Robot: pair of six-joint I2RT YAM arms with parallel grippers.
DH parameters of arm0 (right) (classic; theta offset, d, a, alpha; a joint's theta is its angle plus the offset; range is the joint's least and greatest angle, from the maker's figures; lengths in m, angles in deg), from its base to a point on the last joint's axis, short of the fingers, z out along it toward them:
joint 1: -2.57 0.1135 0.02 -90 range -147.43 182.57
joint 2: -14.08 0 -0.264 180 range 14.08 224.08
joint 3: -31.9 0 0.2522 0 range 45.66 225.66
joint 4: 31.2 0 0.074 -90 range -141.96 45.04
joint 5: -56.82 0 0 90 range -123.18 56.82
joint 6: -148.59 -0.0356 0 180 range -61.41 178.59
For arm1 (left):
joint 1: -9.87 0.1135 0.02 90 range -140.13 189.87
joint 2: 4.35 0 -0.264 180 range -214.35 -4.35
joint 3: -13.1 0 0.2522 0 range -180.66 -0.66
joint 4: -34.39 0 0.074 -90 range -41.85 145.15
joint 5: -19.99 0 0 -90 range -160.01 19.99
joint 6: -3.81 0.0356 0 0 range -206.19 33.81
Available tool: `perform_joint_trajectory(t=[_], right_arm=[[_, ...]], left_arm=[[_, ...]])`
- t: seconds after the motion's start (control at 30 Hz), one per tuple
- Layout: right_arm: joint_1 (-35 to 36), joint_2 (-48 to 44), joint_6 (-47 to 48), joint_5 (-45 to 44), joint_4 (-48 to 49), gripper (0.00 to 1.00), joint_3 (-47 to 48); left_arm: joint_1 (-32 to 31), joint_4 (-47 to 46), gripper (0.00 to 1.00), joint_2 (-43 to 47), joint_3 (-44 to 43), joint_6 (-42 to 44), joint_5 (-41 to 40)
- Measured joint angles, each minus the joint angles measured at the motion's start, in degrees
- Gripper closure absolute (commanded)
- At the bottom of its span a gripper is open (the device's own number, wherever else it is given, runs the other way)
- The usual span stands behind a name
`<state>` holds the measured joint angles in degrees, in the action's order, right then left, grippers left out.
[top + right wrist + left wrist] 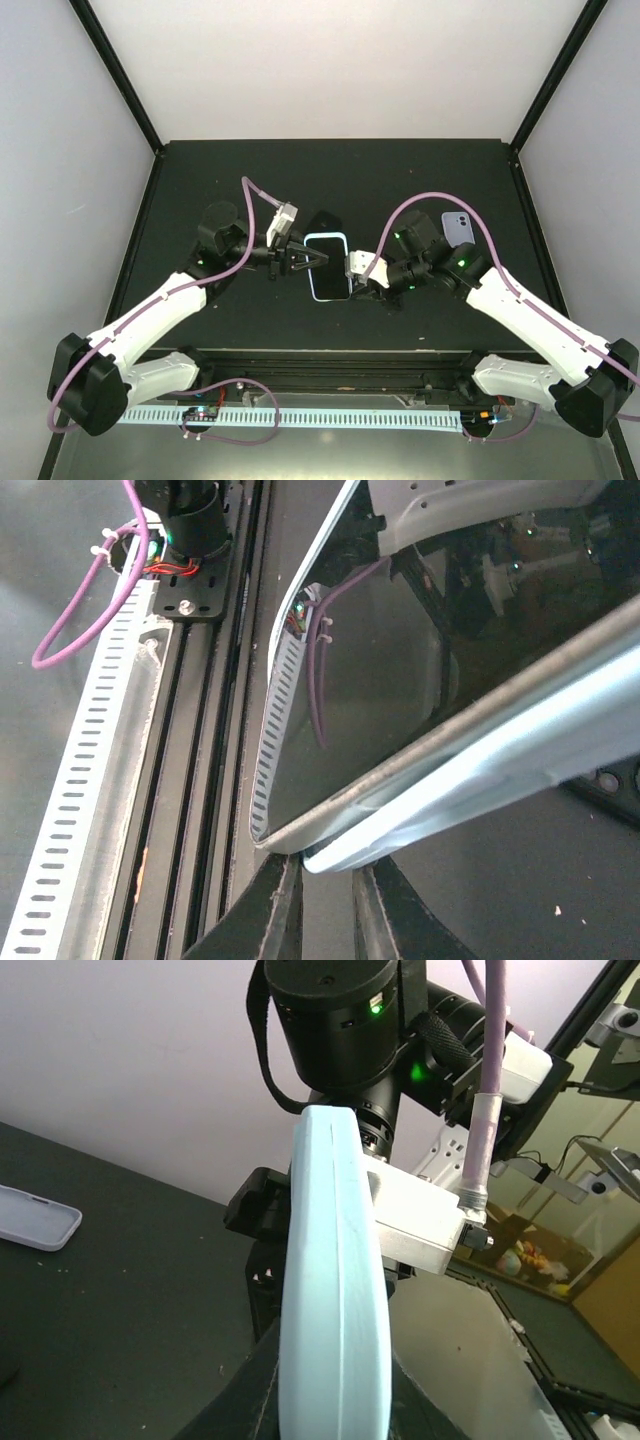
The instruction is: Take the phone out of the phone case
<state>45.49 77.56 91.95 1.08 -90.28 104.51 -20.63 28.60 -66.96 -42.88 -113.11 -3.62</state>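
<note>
The phone (328, 268), dark screen up, sits in a light blue case (311, 270) held above the table's middle. My left gripper (305, 258) is shut on its left side; in the left wrist view the case's edge (335, 1340) fills the space between the jaws. My right gripper (352, 268) holds the right side. In the right wrist view its fingers (275, 910) are closed narrowly on the case's corner (330, 858), which is peeled slightly away from the phone's glass (370, 680).
A lavender case (460, 230) lies on the black table (400, 170) at the back right; it also shows in the left wrist view (35, 1217). A black flat item (322, 222) lies just behind the phone. A slotted rail (300, 418) runs along the near edge.
</note>
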Motion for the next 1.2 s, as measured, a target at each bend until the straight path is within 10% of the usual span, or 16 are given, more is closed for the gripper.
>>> perform_joint_trajectory(t=[1.2], right_arm=[[-9.3,7.3,-22.5,10.7,-2.2,0.53,9.7]], left_arm=[[-1.8,0.2,0.98,-1.7,-3.3,4.0,-2.7]])
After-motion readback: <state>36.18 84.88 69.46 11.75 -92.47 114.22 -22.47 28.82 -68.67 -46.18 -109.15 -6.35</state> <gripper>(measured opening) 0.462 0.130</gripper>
